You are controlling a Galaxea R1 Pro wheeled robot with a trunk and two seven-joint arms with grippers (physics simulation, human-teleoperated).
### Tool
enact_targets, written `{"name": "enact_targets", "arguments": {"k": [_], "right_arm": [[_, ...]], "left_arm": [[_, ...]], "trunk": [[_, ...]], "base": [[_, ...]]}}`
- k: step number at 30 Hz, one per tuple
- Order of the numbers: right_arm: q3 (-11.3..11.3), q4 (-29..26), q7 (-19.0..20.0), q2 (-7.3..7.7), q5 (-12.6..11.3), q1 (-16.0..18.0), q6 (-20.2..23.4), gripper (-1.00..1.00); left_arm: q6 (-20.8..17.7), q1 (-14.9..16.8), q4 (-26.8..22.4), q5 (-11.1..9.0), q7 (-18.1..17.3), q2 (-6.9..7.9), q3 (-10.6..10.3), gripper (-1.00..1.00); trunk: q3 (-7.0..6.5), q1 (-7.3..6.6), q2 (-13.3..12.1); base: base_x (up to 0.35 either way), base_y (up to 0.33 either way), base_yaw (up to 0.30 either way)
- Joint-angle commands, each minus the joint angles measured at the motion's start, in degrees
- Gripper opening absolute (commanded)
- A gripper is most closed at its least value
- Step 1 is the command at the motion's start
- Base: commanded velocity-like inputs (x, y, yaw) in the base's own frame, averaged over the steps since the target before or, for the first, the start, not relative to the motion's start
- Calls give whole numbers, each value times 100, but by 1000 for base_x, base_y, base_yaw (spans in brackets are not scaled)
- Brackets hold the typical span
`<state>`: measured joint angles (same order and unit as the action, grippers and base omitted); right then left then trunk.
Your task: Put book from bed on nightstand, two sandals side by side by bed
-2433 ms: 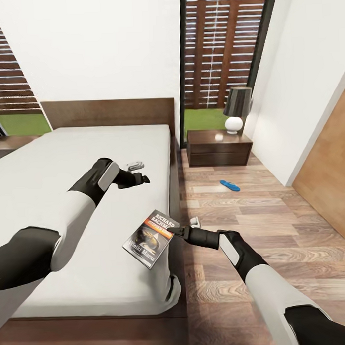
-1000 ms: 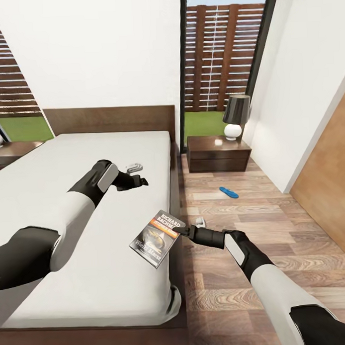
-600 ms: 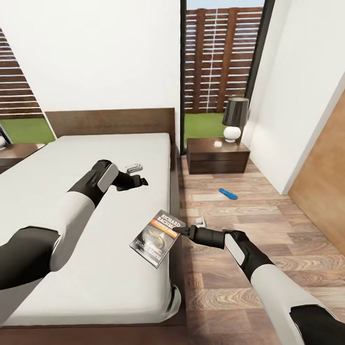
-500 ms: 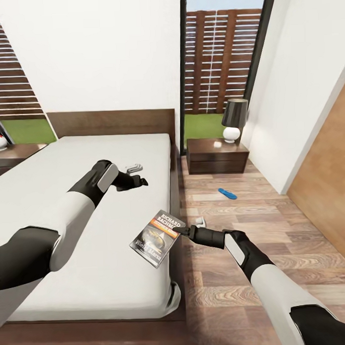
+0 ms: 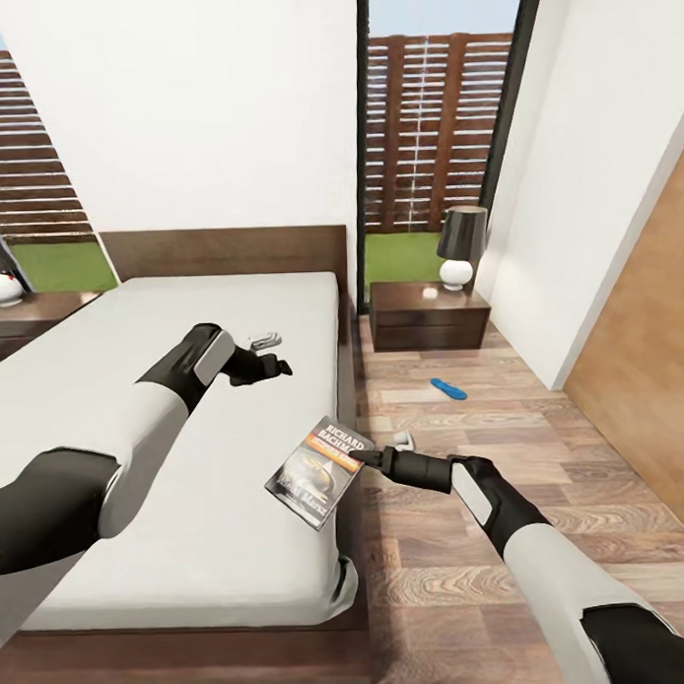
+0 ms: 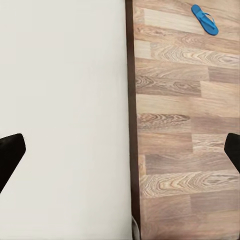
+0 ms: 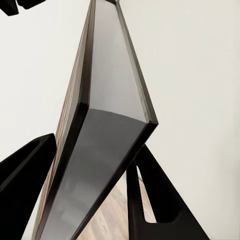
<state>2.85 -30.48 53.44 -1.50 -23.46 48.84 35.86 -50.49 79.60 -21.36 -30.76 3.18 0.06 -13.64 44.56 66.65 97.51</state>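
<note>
Head view: off-white bed (image 5: 169,466), wood-plank floor (image 5: 487,534), white-walled bedroom (image 5: 176,111).

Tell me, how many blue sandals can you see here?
1: a single blue sandal lies on the wood floor between the bed and the far nightstand. Its partner may be hidden elsewhere.

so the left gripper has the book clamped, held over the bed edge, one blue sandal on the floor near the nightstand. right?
Wrong arm: the right gripper clamps the book, as the head view shows. The left gripper is open over the bed. The sandal and the nightstand match.
</note>
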Motion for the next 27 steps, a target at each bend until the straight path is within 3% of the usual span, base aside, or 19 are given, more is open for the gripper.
{"name": "enact_targets", "arguments": {"k": [1,11,27], "right_arm": [[14,-1,-9,11,-36,3,35,-100],[14,-1,-9,88,-36,3,4,-100],[16,-1,-9,203,-36,3,-232,-100]], "left_arm": [[-16,1,-5,-44,33,4,-24,100],[-14,3,0,-44,33,80,-25,100],[-12,-5,2,-44,34,98,-25,100]], "trunk": [[-14,-23,-39],[-226,-243,-440],[-639,-594,-1082]], "base": [[-5,0,0],[-1,0,20],[0,0,130]]}}
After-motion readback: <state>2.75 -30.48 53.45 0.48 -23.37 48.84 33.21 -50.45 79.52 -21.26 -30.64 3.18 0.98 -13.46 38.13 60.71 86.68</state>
